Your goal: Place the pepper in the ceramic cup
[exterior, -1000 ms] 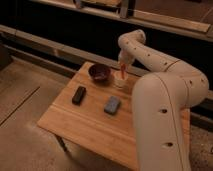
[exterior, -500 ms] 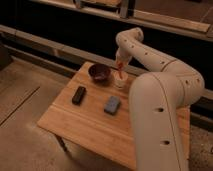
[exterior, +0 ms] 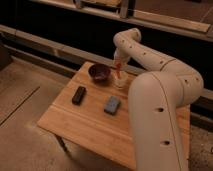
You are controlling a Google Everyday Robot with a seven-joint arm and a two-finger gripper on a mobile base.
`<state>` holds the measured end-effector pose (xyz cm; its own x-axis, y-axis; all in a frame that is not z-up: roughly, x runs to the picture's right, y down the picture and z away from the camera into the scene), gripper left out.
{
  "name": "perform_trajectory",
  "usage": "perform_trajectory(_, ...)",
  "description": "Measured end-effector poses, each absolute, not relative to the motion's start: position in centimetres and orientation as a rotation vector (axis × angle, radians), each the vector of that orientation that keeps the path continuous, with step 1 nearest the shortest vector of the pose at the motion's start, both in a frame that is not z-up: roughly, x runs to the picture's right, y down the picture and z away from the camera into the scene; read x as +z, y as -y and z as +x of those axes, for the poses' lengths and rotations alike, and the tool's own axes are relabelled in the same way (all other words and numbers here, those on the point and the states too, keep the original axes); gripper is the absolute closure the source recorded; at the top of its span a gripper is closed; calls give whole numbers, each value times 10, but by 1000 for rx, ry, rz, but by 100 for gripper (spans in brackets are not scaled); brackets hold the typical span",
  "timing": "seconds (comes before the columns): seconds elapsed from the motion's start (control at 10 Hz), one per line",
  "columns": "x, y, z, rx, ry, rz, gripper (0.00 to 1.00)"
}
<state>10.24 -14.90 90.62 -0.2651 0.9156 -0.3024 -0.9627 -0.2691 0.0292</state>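
The gripper (exterior: 118, 65) hangs over the far edge of the wooden table (exterior: 85, 122), its jaws closed on the red-orange pepper (exterior: 118, 71), which dangles just above the white ceramic cup (exterior: 120, 82). The cup stands just right of the dark purple-brown bowl (exterior: 99, 73). Nearer the camera lie a black block (exterior: 79, 95) and a blue-grey pad (exterior: 112, 105), apart from each other.
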Motion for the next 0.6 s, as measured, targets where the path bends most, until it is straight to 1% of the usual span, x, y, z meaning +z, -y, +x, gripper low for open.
perform_trajectory(0.1, 905, 148, 103, 1835, -243, -262, 94)
perform_trajectory(0.3, 904, 147, 104, 1835, -246, -259, 78)
perform_trajectory(0.5, 902, 147, 105, 1833, -251, -253, 54)
perform_trajectory(0.6, 901, 147, 105, 1832, -252, -248, 44)
